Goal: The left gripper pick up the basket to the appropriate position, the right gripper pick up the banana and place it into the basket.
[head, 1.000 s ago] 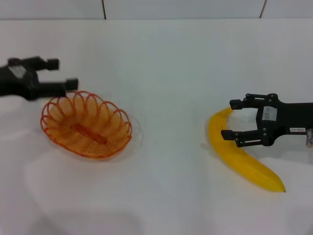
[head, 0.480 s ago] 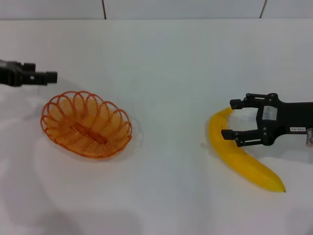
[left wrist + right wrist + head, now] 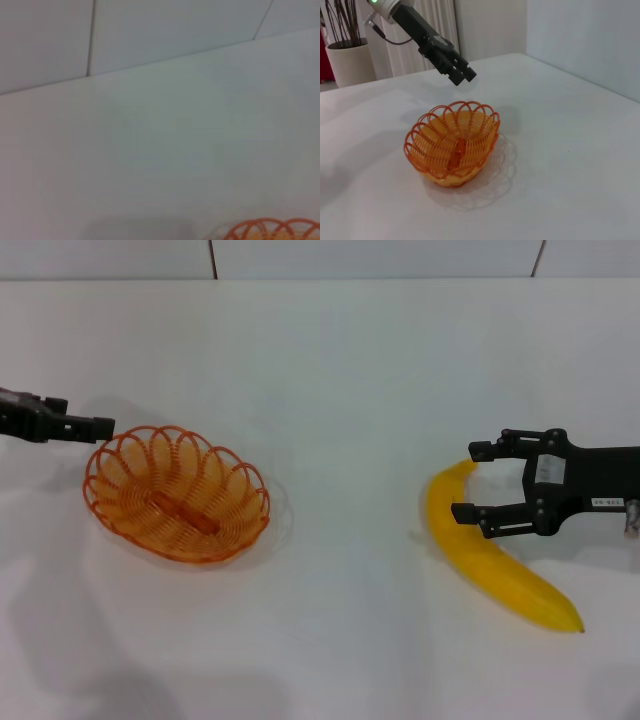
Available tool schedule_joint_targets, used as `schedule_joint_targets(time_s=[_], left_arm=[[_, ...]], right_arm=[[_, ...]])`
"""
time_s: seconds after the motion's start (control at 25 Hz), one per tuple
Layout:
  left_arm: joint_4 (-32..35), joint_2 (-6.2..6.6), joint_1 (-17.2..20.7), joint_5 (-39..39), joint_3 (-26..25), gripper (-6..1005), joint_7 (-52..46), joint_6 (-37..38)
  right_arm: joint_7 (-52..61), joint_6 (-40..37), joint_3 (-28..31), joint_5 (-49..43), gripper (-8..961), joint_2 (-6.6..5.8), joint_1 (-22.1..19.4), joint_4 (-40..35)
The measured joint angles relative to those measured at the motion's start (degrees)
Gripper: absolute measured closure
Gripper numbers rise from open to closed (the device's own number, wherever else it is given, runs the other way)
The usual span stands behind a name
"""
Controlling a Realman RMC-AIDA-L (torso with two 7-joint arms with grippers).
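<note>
Banana (image 3: 490,565) and basket (image 3: 176,492) lie well apart on a plain white worktop (image 3: 340,390), the basket over on the robot's left side and the banana on its right; behind the worktop the head view shows a pale wall with dark seams, and the right wrist view shows more of the room, with long pale curtains (image 3: 437,25) and a pale pot of dark twigs (image 3: 347,57) at the far side. The left tool (image 3: 95,425) reaches in from the left edge, its tips just beside the basket's far rim; in the right wrist view it hangs above and a little beyond that rim, apart from the wire, with its two fingers wide open and nothing held between them, and a green light shows on the arm behind it. The right tool (image 3: 472,482) comes in from the right, spread wide across the upper end of the banana, one finger past the tip and the other over the fruit's body; whether either finger touches the peel I cannot tell. The banana lies flat, curving from that upper end down toward its dark tip nearer the robot. The left wrist view gives only bare white worktop, the wall seam, and a sliver of orange loops (image 3: 272,230) at its edge
</note>
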Motion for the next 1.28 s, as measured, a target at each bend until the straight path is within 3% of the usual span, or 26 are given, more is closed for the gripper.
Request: schedule_joint_targets(time_s=[0.6, 0.88, 1.28], left_arm=[[-8.01, -1.00, -3.27, 3.43, 0.51, 95, 1.82, -5.63], [-8.33, -2.15, -3.93, 5.99, 0.93, 95, 2.14, -6.55], [-8.97, -2.40, -3.99, 6.45, 1.17, 95, 1.95, -7.19]], right_arm=[[0.02, 0.00, -0.27, 0.01, 90, 0.09, 0.21, 0.00], [0.10, 0.00, -0.29, -0.02, 92, 0.09, 0.29, 0.00], [0.11, 0.00, -0.50, -0.09, 95, 0.09, 0.29, 0.09]])
